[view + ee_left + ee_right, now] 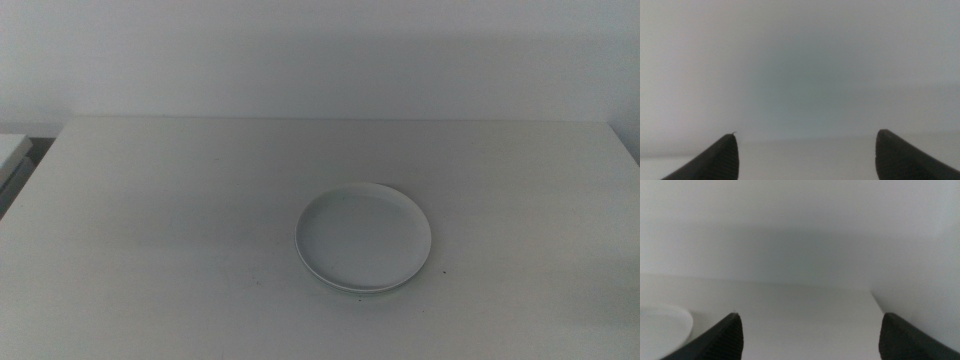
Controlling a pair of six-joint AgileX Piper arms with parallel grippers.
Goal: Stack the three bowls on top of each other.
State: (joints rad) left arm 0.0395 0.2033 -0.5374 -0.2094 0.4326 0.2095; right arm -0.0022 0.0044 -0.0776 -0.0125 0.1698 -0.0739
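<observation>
The left gripper (pixel 805 155) and right gripper (pixel 810 337) both have jaws spread wide on nothing, facing a plain pale wall. The stacked bowls (pixel 363 238) sit mid-table (pixel 150 230), slightly toward its right edge, white bowl uppermost.

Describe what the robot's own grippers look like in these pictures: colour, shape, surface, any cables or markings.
Only jaw tips show. The left gripper has two dark grey, nearly black jaws, wedge-shaped with rounded tips and a matte, finely textured surface. The right gripper looks the same: two dark, tapering, blunt-tipped jaws. No cables, labels or markings are visible on either. In the middle view neither arm appears.
</observation>
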